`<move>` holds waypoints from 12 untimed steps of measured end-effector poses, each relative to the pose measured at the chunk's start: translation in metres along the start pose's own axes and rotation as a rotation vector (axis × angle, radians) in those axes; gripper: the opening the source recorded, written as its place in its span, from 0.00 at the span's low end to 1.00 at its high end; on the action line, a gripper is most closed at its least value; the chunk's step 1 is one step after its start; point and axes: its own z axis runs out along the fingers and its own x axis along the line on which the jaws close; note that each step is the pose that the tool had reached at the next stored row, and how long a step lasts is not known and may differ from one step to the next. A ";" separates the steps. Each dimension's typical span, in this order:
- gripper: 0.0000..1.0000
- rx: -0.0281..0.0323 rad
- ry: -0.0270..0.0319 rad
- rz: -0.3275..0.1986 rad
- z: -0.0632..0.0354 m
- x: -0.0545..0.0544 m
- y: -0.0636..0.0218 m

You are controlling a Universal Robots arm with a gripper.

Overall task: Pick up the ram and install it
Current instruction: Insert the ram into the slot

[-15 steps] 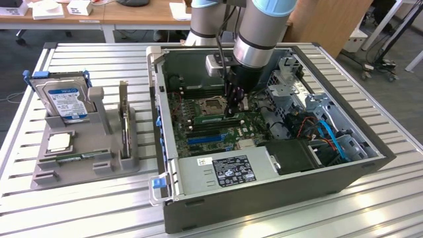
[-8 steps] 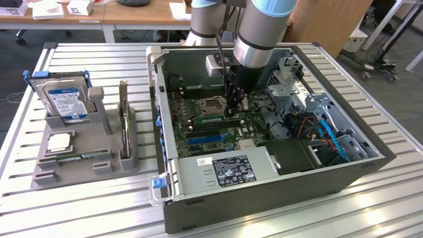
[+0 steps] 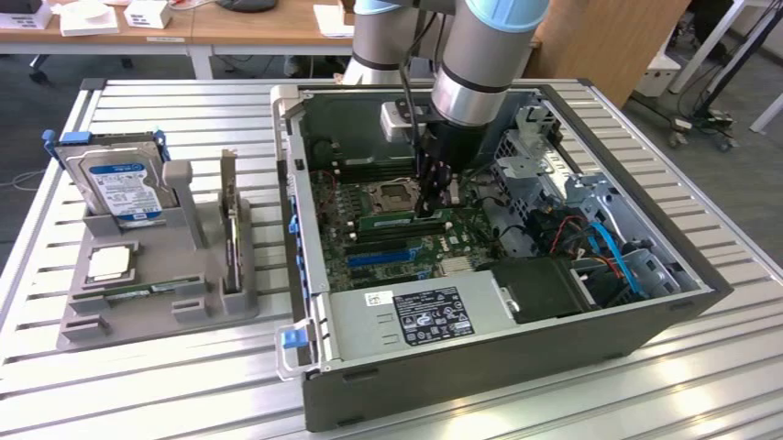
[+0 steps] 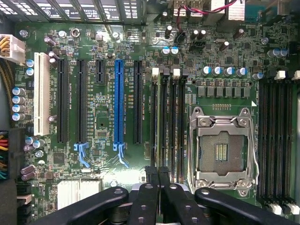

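A slatted metal counter (image 3: 685,367) carries an open computer case (image 3: 490,367) lying on its side, with a grey holder (image 3: 159,307) beside it on the exterior view's left. The robot arm (image 3: 483,64) comes down into the case over the green motherboard (image 3: 367,197) (image 4: 103,122). A silver power supply (image 3: 428,316) with a black label fills the near corner of the case.

In the holder stand a blue-labelled hard drive (image 3: 116,188) and, nearer the case, a dark expansion card (image 3: 229,229) upright on its edge.

On the motherboard, the empty processor socket (image 3: 394,194) (image 4: 220,150) sits between two banks of black memory slots (image 4: 168,126). A blue expansion slot (image 4: 118,103) lies a little nearer the exterior camera among black ones.

The tool (image 3: 431,209) (image 4: 158,174) is clenched, its two dark fingers (image 4: 152,180) drawn together, and it is low over one end of the memory slots next to the socket.

The ram (image 3: 391,221) stands on its long edge on the motherboard, in line with those slots. It runs from the tool's tip toward the exterior view's left, with its far end in plain view. It cannot be told whether the fingers pinch it or only meet it.

A second memory stick (image 3: 145,292) lies flat in the holder's front, well apart from the tool.
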 end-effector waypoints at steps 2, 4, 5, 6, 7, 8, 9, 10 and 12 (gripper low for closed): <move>0.11 0.0002 -0.0004 0.000 0.0005 0.000 -0.0001; 0.11 0.0001 -0.0001 0.000 0.0013 0.000 -0.0001; 0.11 0.0000 0.0000 0.000 0.0016 0.000 -0.0001; 0.11 0.0000 0.0001 0.000 0.0018 0.000 -0.0001; 0.11 0.0000 0.0002 0.000 0.0019 0.000 -0.0001; 0.11 -0.0001 0.0003 0.000 0.0018 0.000 -0.0001; 0.11 0.0000 0.0002 0.000 0.0019 0.000 -0.0001; 0.11 0.0001 -0.0001 0.000 0.0020 0.000 -0.0001; 0.11 0.0001 -0.0001 0.000 0.0020 0.001 -0.0002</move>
